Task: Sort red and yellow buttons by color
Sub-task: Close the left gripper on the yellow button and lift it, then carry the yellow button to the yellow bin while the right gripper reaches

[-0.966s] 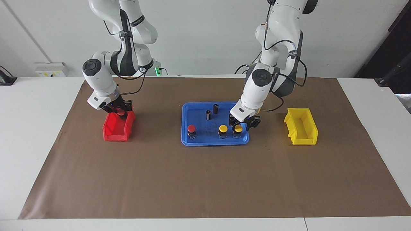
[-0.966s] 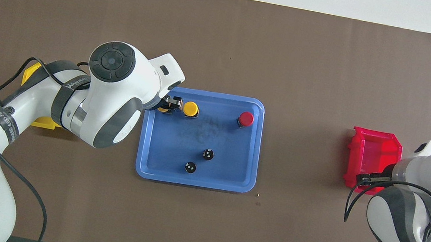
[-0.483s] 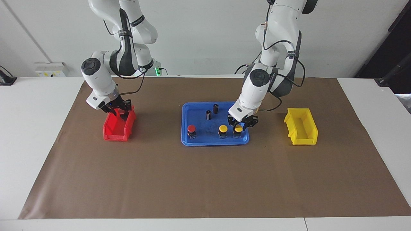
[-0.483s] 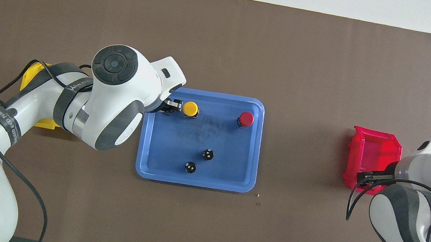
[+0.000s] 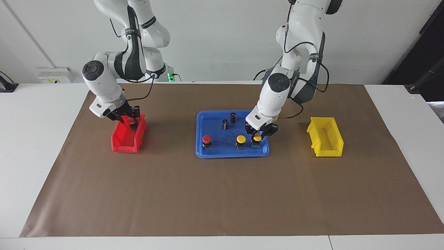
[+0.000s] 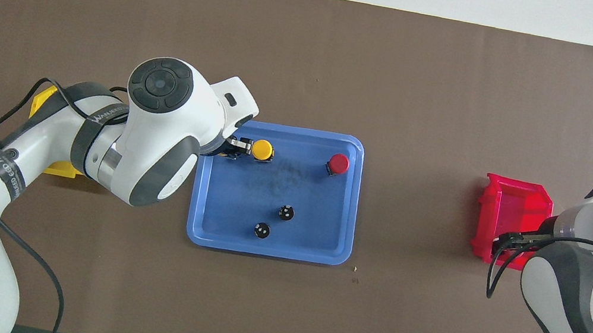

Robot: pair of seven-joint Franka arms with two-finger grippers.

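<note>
Two bins: red bin [image 5: 119,146] [image 6: 516,185] at mid-height of the facing frame toward the right arm's end; yellow bin [image 5: 334,147] [image 6: 57,169] level with it toward the left arm's end.
Tray [image 5: 204,118] [image 6: 238,229]: blue, at frame centre in both views, on the brown mat [image 5: 222,194].
Left gripper [image 5: 258,133] [image 6: 233,149]: we find it low over the tray corner nearest the yellow bin, closed on the cap of a yellow button.
Gripped yellow button [image 5: 257,138]: upright; its base looks to be at tray level, though we cannot confirm contact. In the overhead view the arm hides it.
Free yellow button [image 5: 241,139] [image 6: 261,149]: upright in the tray, just beside the gripped one, apart from the gripper.
Red button [image 5: 207,139] [image 6: 339,163]: upright in the tray, in the same row, toward the right arm's end.
Cylinders: two dark ones, [image 5: 233,117] [image 6: 261,230] and [image 5: 225,124] [image 6: 286,212], upright in the tray, nearer the robots than the buttons.
Right gripper [image 5: 127,121] [image 6: 507,241]: over the red bin, at its end nearer the robots. We cannot tell its grip state.
Red cap [image 5: 131,121]: we note a rounded red shape at the right gripper's tip; held or loose, we cannot tell.
</note>
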